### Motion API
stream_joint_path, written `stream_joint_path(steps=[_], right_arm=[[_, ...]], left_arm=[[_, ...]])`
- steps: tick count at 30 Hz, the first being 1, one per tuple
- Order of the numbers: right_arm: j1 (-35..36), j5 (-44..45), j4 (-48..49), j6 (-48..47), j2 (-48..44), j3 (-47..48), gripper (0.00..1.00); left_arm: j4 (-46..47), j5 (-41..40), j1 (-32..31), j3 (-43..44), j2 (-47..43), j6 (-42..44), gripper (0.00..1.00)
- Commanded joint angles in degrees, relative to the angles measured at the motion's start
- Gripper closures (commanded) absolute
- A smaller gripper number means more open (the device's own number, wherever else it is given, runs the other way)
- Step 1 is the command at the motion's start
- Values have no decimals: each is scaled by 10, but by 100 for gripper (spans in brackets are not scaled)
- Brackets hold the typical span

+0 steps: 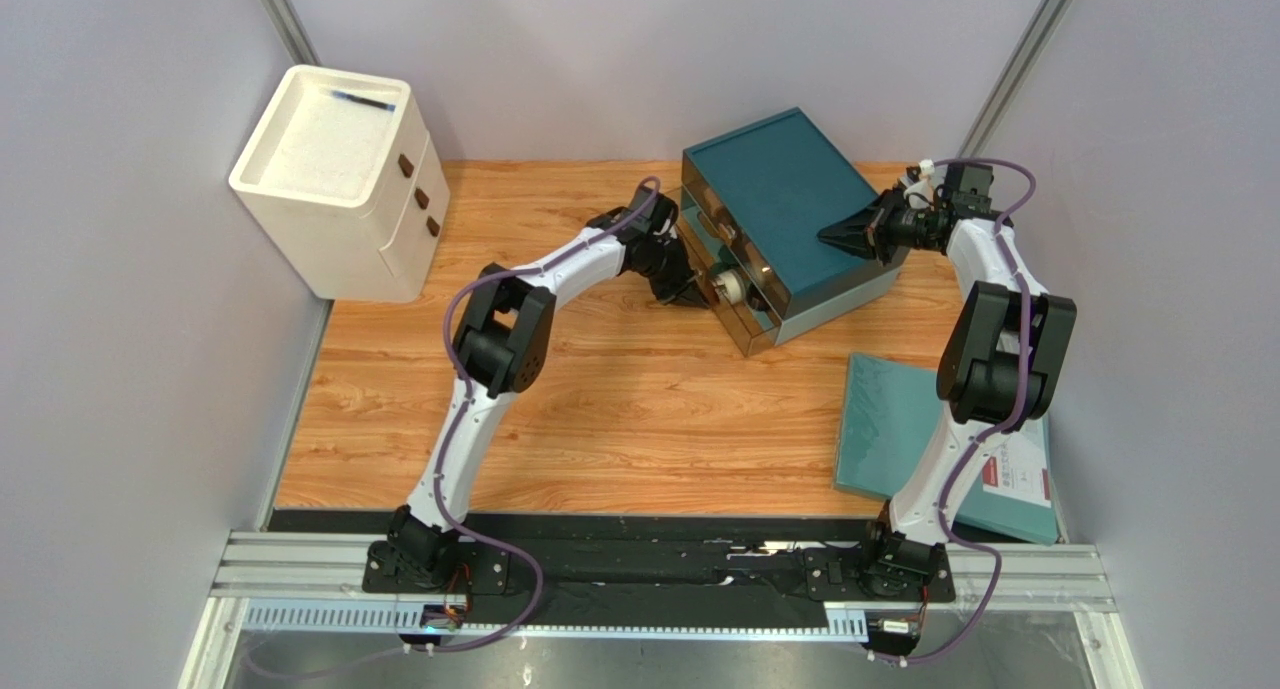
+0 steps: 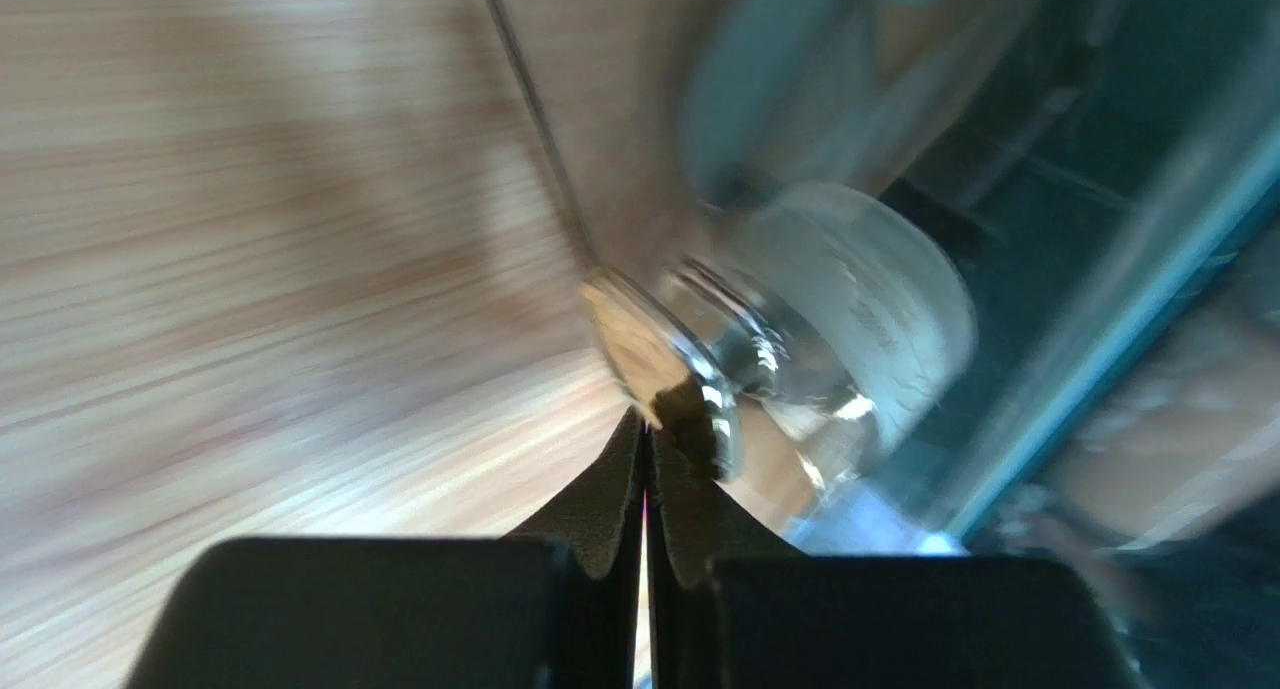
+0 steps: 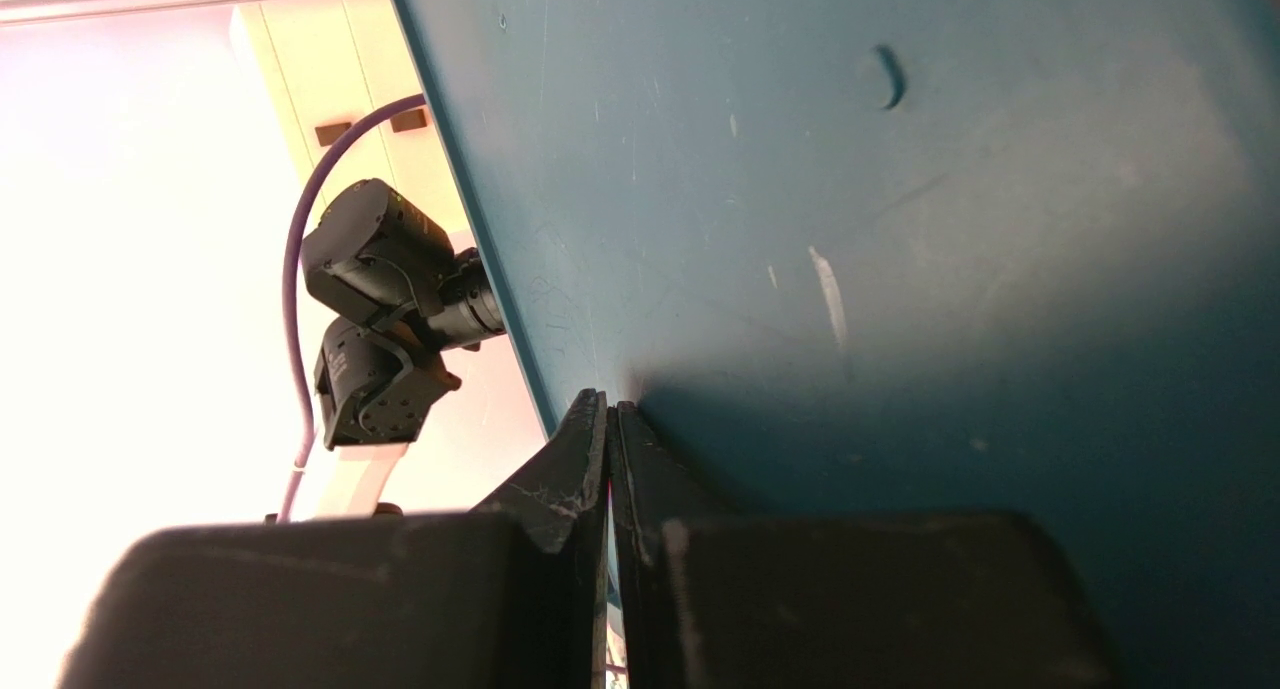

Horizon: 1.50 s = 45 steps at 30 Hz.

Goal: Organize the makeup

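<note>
A clear bottle (image 1: pixel 732 287) with a pale cap lies in an open drawer at the front of the teal drawer box (image 1: pixel 781 194). In the left wrist view the clear bottle (image 2: pixel 819 352) is blurred, just right of the tips. My left gripper (image 1: pixel 694 287) is shut and empty, and its tips (image 2: pixel 649 419) are at the drawer's shiny front edge. My right gripper (image 1: pixel 830 235) is shut, and its tips (image 3: pixel 609 404) press on the teal box's top (image 3: pixel 902 239). A dark round item is beside the bottle in the drawer.
A white drawer cabinet (image 1: pixel 338 179) stands at the back left corner. A flat teal panel (image 1: pixel 894 434) with a card lies at the front right beside the right arm. Grey walls close in on both sides.
</note>
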Motion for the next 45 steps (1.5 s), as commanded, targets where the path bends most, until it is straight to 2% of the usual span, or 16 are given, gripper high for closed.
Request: stream_joint_path(steps=[1,4,7,10,16,21,23,25,28,34,37,40,41,43,44,45], right_arm=[[16,168,-118,-78,81,-63,96],[16,167,-119,-78,83,-63,96],[16,166,-119,-78,85,-61,96],[16,164,-120,-77,84,-58,96],[16,163,-121,-76,78,-58,96],[17,158,-113,-70,64,-58,96],[17,158,-113,-61,51,-52,96],[19,158,-115,-51,35,-36,96],[32,166,-121,-35,-17,5,96],[62,159,-99,-37,-102,74,90],[88,183,-95,-50,-152,88,82],[125,199,-82,-65,-206,78,71],[132,220,-80,-69,-223,69,47],[160,246,-76,-86,-268,61,30],[168,276,-75,-92,-283,50,1],[185,292,-70,-110,-315,42,0]], left_arm=[[152,53,-15,20,9,-135,100],[231,62,-30,44,34,-197,100],[213,68,-44,141,76,-203,100],[202,71,-47,168,83,-213,100],[224,20,-23,-18,-47,-166,100],[121,-34,-1,-99,-170,-30,98],[94,-54,7,-116,-219,36,89],[11,-79,9,-95,-241,131,80],[-93,-125,8,-93,-304,231,52],[-165,-208,7,-232,-442,341,34],[-188,-249,7,-301,-518,364,21],[-190,-265,7,-359,-609,380,1],[-196,-270,7,-368,-623,385,1],[-209,-300,7,-382,-654,399,1],[-224,-311,7,-381,-661,402,0],[-232,-328,7,-377,-672,411,1]])
